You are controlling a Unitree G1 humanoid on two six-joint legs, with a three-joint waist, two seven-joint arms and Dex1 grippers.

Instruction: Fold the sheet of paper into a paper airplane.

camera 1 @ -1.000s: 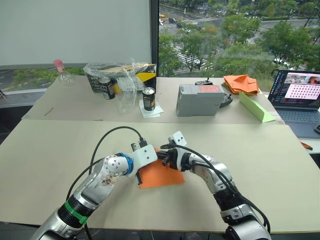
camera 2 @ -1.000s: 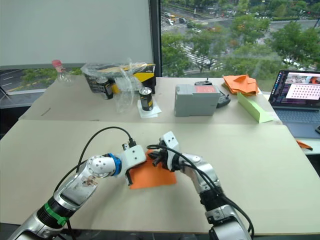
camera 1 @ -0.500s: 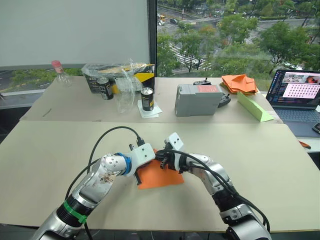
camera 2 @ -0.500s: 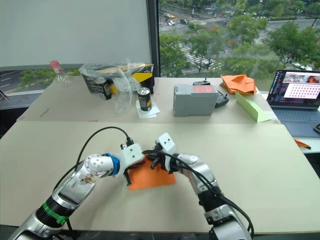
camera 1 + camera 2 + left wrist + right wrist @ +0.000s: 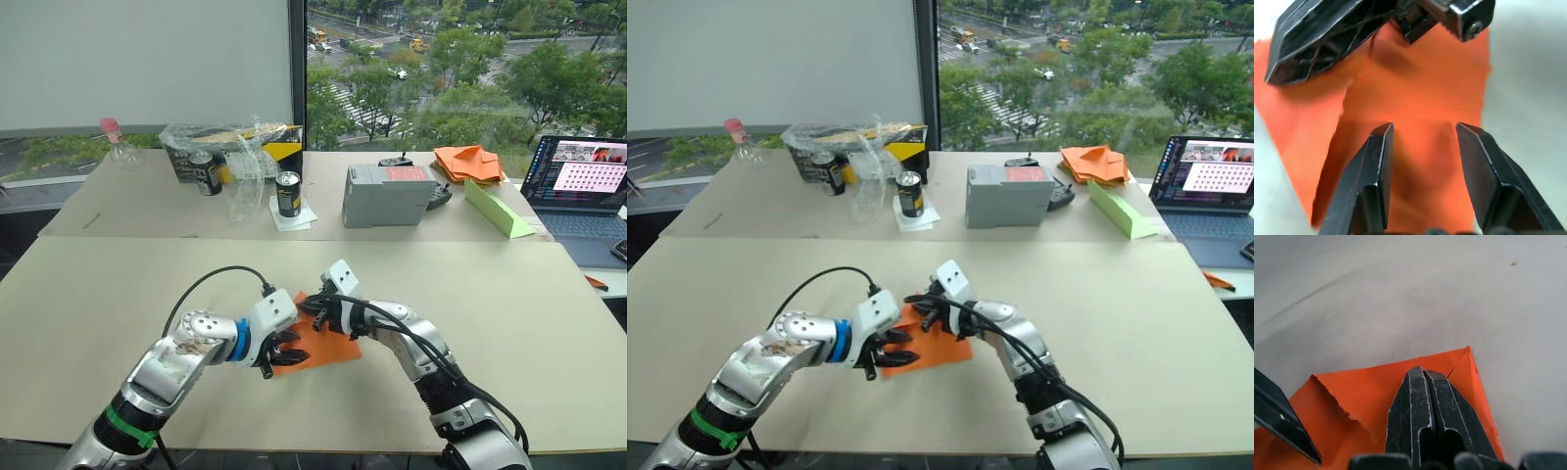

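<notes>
Paper (image 5: 328, 343) lay flat on the bench (image 5: 509, 323). Left gripper (image 5: 1422, 129) hovered over it, jaws apart; right gripper (image 5: 1424, 374) pressed closed jaws onto it.

the sheet of paper (image 5: 318, 343) is thin matt orange paper with a rough torn edge, lying on a smooth, matt, pale table (image 5: 509, 323). the left gripper (image 5: 1422, 147) fingers over the sheet are hard black plastic with a slight sheen and scuffed edges. the right gripper (image 5: 1430, 382) on the sheet shows the same scratched black finish.
</notes>
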